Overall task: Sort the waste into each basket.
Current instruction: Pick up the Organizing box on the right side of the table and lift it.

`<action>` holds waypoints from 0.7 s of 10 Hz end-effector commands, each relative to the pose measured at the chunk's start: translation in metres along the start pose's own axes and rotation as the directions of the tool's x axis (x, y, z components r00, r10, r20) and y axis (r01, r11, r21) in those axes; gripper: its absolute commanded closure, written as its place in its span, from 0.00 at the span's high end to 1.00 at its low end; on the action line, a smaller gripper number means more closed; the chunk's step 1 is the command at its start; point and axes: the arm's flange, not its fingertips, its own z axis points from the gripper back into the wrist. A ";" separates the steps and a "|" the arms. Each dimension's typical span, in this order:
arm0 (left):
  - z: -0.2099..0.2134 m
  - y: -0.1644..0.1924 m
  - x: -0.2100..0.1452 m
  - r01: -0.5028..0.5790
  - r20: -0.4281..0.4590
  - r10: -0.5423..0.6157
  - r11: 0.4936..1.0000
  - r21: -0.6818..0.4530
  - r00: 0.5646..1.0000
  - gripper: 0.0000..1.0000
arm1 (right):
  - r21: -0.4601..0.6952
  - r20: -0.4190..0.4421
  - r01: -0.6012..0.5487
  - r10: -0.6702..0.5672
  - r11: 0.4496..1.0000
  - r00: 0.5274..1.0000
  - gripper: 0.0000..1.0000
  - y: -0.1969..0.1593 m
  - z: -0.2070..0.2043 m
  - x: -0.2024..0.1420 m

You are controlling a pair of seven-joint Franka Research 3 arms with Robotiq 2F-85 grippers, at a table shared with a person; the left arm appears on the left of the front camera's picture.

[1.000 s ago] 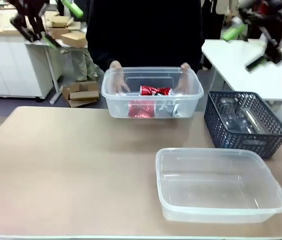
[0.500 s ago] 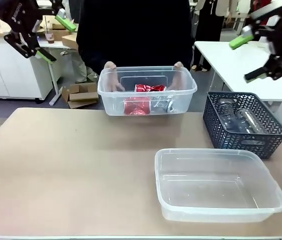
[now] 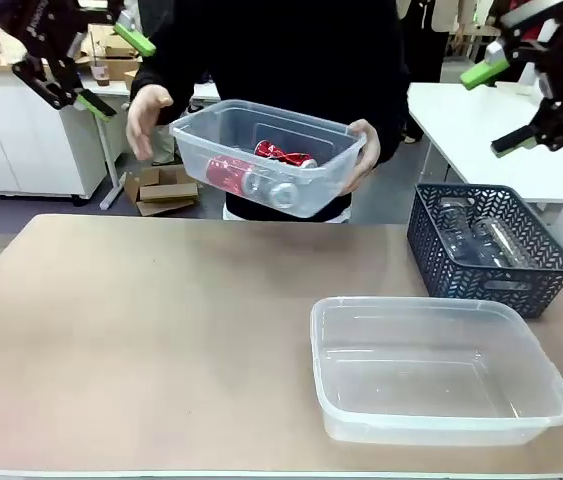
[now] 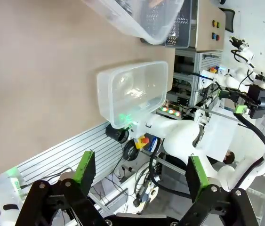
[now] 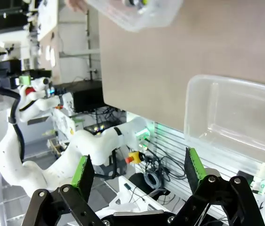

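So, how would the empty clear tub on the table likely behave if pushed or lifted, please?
The empty clear tub looks thin-walled, so it is probably light and would slide on the smooth table rather than tip, being low and wide. Its flared rim may flex if pinched at one side.

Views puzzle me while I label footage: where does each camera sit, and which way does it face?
Front: between the arms, facing across the table at the person holding the can tub up; left gripper and right gripper raised, open.
Left wrist: high, looking down on the empty tub; own fingers at bottom.
Right wrist: likewise from the other side; own fingers at bottom.
Shared: all three show both tubs.
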 end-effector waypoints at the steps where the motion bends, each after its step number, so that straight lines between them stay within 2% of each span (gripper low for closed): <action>1: 0.000 -0.001 -0.002 -0.009 -0.006 0.009 1.000 -0.011 1.000 1.00 | -0.014 -0.006 0.011 -0.011 1.000 1.000 1.00 0.000 0.002 -0.001; 5: 0.000 0.000 0.000 0.000 0.000 0.000 1.000 0.000 1.000 1.00 | 0.000 0.000 0.001 -0.001 1.000 1.000 1.00 0.000 0.000 0.000; 6: -0.038 -0.017 -0.005 0.026 0.008 -0.026 0.998 0.055 1.000 1.00 | -0.178 0.102 -0.066 0.085 0.982 0.991 1.00 -0.008 0.010 -0.030; 7: -0.083 -0.024 -0.021 0.068 0.015 -0.069 0.993 0.097 0.997 1.00 | -0.286 0.156 -0.083 0.132 0.954 0.979 1.00 -0.043 0.022 -0.052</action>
